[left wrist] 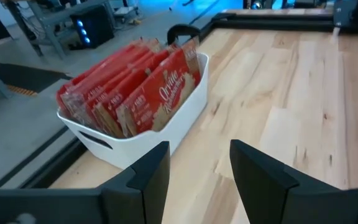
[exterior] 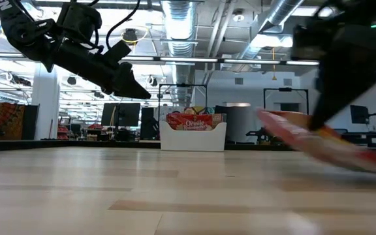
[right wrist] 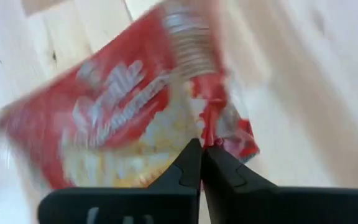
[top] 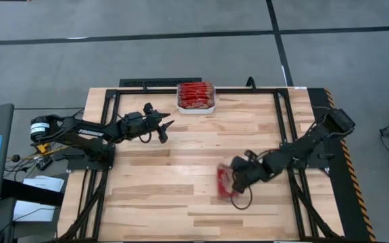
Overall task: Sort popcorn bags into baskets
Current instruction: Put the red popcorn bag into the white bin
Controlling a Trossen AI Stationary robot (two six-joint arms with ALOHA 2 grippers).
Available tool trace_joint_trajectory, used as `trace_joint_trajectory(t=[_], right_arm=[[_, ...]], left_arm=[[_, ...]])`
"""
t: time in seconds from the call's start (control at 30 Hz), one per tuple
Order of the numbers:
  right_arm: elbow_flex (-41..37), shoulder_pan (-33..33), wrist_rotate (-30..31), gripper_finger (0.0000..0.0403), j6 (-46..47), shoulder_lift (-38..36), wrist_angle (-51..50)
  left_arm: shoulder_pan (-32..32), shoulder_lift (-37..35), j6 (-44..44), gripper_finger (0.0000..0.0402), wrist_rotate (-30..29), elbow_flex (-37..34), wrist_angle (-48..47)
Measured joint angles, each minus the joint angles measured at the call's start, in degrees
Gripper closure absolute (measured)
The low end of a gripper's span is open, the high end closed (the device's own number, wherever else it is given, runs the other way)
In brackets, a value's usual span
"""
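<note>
A white basket (top: 196, 106) stands at the table's far edge with several red popcorn bags (top: 196, 94) upright in it; the left wrist view shows it close up, basket (left wrist: 179, 118) and bags (left wrist: 129, 87). My left gripper (top: 165, 128) hovers open to the basket's left, above the table, with nothing between its fingers (left wrist: 148, 177). At the table's near right, my right gripper (top: 233, 182) is shut on one more red popcorn bag (top: 222, 182), which shows blurred in the right wrist view as a bag (right wrist: 117, 124) with a pale picture. My right gripper pinches the popcorn bag between its two fingertips at a crumpled edge near one corner (right wrist: 219, 134). The fingers slant down at it from the table's right side. In the low view the bag (exterior: 305, 137) sits tilted, one end raised and the other low near the table.
A black frame (top: 282, 115) runs around the work area, with yellow-and-black tape (top: 346, 155) along the table's right edge. Bare wood lies between the two arms and along the near edge.
</note>
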Motion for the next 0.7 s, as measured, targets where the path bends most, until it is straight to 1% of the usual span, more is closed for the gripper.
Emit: trace_joint_trajectory(t=[0.17, 0.23, 0.3, 0.43, 0.53, 0.6, 0.7], right_arm=[[0.0, -9.5, -1.6, 0.037, -24.1, 1.6, 15.2], [0.0, -13.2, -4.1, 0.037, -32.8, 3.0, 20.1], [0.0, -16.5, -6.7, 0.0371, -39.4, 5.0, 24.5], [0.2, -22.3, -10.2, 0.037, -46.9, 8.6, 32.6], [1.6, -25.2, -10.7, 0.036, -51.2, 11.6, 35.0], [3.5, -26.7, -10.7, 0.035, -53.0, 13.5, 36.6], [6.7, -28.9, -10.9, 0.033, -53.2, 15.8, 38.0]], left_arm=[[-0.7, 0.0, -1.7, 0.0242, 0.1, 0.0, -0.9], [-1.0, 0.0, -2.2, 0.0242, 0.8, 0.0, -1.1], [-1.5, 0.0, -2.3, 0.0242, 2.3, 0.0, -1.3], [-2.5, 0.0, -3.1, 0.0242, 5.1, 0.0, -1.3], [-3.4, 0.0, -3.5, 0.0242, 5.7, 0.0, -1.6], [-3.6, 0.0, -3.5, 0.0242, 5.8, 0.0, -2.0], [-3.7, 0.0, -3.3, 0.0242, 5.7, 0.0, -2.1]])
